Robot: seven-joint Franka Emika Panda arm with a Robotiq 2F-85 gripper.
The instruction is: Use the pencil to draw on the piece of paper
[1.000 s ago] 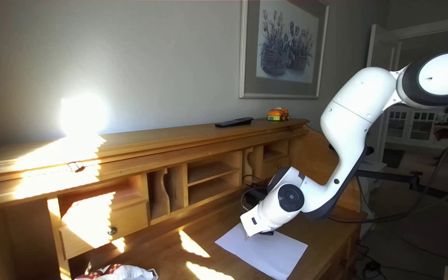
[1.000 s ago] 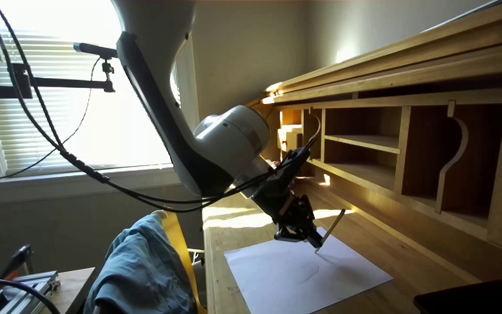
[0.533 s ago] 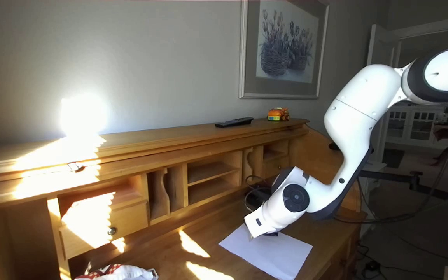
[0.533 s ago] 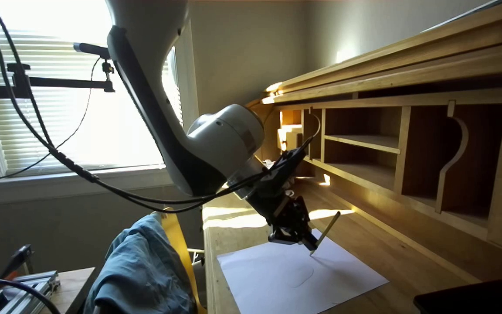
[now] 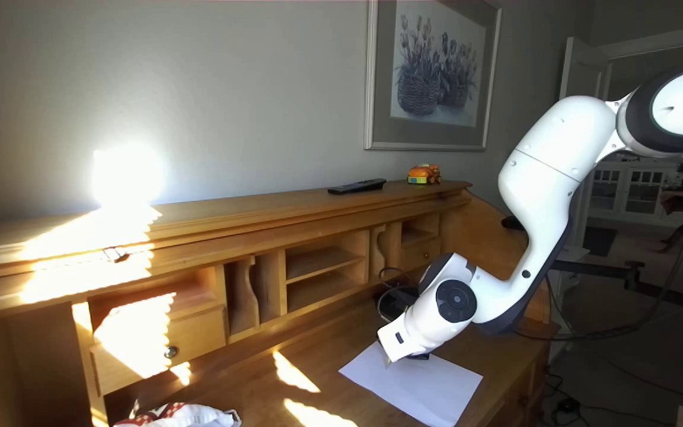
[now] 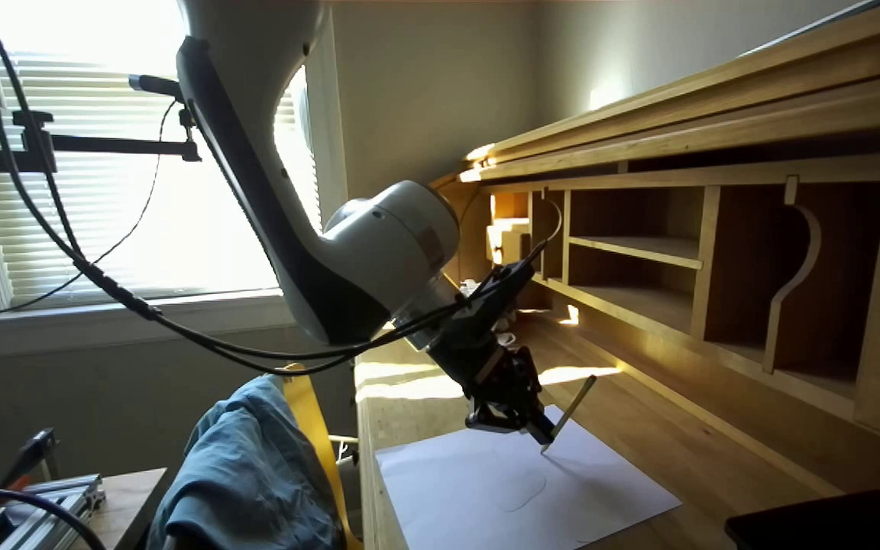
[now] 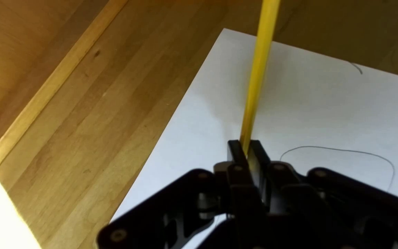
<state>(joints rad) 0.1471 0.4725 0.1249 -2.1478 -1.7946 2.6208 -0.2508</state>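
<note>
My gripper (image 7: pixel 245 146) is shut on the yellow pencil (image 7: pixel 259 69), gripped between the fingertips. In an exterior view my gripper (image 6: pixel 542 432) is low over the white paper (image 6: pixel 448 493), and the pencil (image 6: pixel 577 399) leans up and away from it. The pencil's lower end appears to touch the paper. The tip is hidden in the wrist view. The paper (image 7: pixel 195 131) bears a thin curved line (image 7: pixel 344 150) and a short dark mark (image 7: pixel 358 68) near one edge. In an exterior view the wrist hides most of the gripper above the paper (image 5: pixel 430 388).
The paper lies on a wooden desk (image 6: pixel 715 458) before a row of cubbies (image 6: pixel 638 283). A black flat object (image 6: pixel 829 523) sits on the desk. A chair with a blue cloth (image 6: pixel 249 473) stands beside it. A red-and-white cloth (image 5: pixel 181 415) lies farther along the desk.
In both exterior views the arm, gripper and pencil have shifted slightly. The paper has slid the same way along the desk with them. The pencil stays held.
</note>
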